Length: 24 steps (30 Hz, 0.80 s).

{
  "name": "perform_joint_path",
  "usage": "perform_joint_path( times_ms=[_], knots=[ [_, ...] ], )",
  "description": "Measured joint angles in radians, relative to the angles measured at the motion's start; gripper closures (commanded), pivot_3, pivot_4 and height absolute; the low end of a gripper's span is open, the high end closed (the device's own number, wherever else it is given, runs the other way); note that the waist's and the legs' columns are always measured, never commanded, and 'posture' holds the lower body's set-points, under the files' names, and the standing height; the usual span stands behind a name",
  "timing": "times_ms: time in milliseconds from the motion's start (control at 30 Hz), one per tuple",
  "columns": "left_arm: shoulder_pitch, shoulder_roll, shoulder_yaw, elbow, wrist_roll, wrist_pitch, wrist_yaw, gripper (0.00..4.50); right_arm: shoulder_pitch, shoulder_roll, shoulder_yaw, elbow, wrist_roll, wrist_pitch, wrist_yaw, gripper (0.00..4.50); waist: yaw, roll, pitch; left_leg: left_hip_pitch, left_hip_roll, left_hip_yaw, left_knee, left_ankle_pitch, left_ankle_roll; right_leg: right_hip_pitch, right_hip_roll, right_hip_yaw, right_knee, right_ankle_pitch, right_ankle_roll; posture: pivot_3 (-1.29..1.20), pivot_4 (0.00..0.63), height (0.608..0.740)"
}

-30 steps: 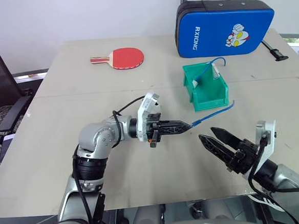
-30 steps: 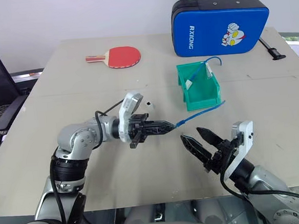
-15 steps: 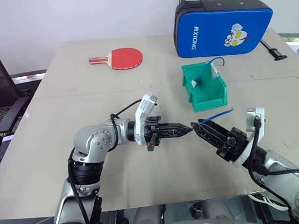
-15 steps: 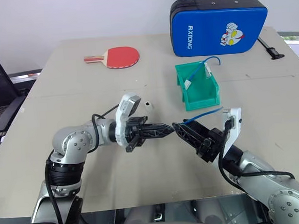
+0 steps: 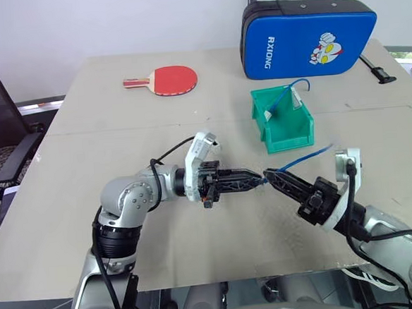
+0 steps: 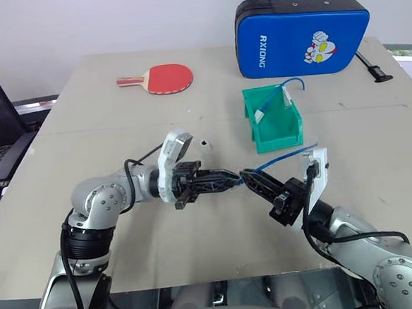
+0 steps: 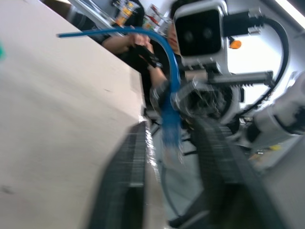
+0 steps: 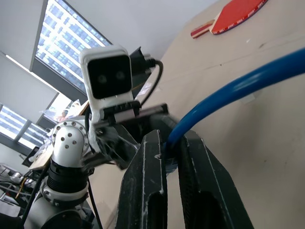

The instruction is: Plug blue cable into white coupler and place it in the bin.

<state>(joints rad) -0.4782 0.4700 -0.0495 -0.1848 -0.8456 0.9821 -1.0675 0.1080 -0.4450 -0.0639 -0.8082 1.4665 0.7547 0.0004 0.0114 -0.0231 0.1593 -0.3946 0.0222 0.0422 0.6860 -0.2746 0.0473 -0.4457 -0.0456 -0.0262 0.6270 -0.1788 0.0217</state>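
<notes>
Blue cable [image 5: 302,161] hangs in the air above the near middle of the tabletop [image 5: 72,164], handed from one tool to the other. The right tool [image 5: 273,179] is clamped shut on the cable's end; the left tool [image 5: 254,179], tip to tip with it, has its fingers parted around the cable. To do this well, the left should likely let go fully before the right draws away. The green bin [image 5: 283,119], toward the far right, already holds another blue cable. The right wrist view shows the closed grip plainly; the left wrist view shows the gap between its fingers.
</notes>
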Motion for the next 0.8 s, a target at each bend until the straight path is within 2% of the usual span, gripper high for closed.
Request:
perform_joint_path(
  times_ms=[67, 200, 367, 567, 800],
  knots=[
    [0.03, 0.012, 0.026, 0.008, 0.06, -0.077, 0.048, 0.71, 0.005, -0.008, -0.001, 0.005, 0.0, -0.018, -0.004, 4.5, -0.002, 0.0, 0.0, 0.0, 0.0, 0.001, 0.0, 0.0, 0.0, 0.0, 0.0, 0.001, 0.0, 0.0, 0.0, 0.0, 0.15, 0.731],
    [0.095, 0.05, 0.086, 0.066, 0.227, -0.293, 0.145, 0.71, 0.015, -0.022, -0.022, 0.029, -0.007, -0.051, -0.002, 4.5, 0.002, 0.0, 0.0, 0.0, 0.001, 0.001, 0.0, 0.0, 0.0, 0.0, 0.0, 0.0, 0.0, 0.0, 0.0, 0.0, 0.15, 0.731],
    [0.1, 0.11, 0.093, 0.183, 0.405, -0.5, 0.2, 0.71, 0.014, -0.032, -0.024, 0.052, -0.034, -0.067, 0.018, 4.5, 0.003, 0.0, 0.0, 0.0, 0.0, 0.002, 0.0, 0.0, 0.0, 0.0, -0.001, 0.001, -0.001, 0.0, 0.0, 0.0, 0.15, 0.731],
    [0.024, 0.07, 0.011, 0.371, 0.557, -0.644, 0.224, 0.71, -0.003, -0.036, -0.013, 0.079, -0.085, -0.069, 0.038, 4.5, 0.006, -0.001, 0.0, -0.001, 0.0, 0.002, 0.0, 0.0, 0.0, 0.0, -0.002, 0.0, -0.001, 0.0, 0.0, 0.0, 0.15, 0.731],
    [-0.059, 0.017, -0.049, 0.525, 0.624, -0.754, 0.175, 0.71, 0.026, -0.035, -0.013, 0.075, -0.109, -0.085, 0.036, 4.5, 0.001, -0.001, 0.0, -0.001, 0.0, 0.002, 0.0, 0.0, 0.0, 0.0, -0.001, 0.0, -0.001, 0.001, 0.001, 0.0, 0.15, 0.731]
  ],
)
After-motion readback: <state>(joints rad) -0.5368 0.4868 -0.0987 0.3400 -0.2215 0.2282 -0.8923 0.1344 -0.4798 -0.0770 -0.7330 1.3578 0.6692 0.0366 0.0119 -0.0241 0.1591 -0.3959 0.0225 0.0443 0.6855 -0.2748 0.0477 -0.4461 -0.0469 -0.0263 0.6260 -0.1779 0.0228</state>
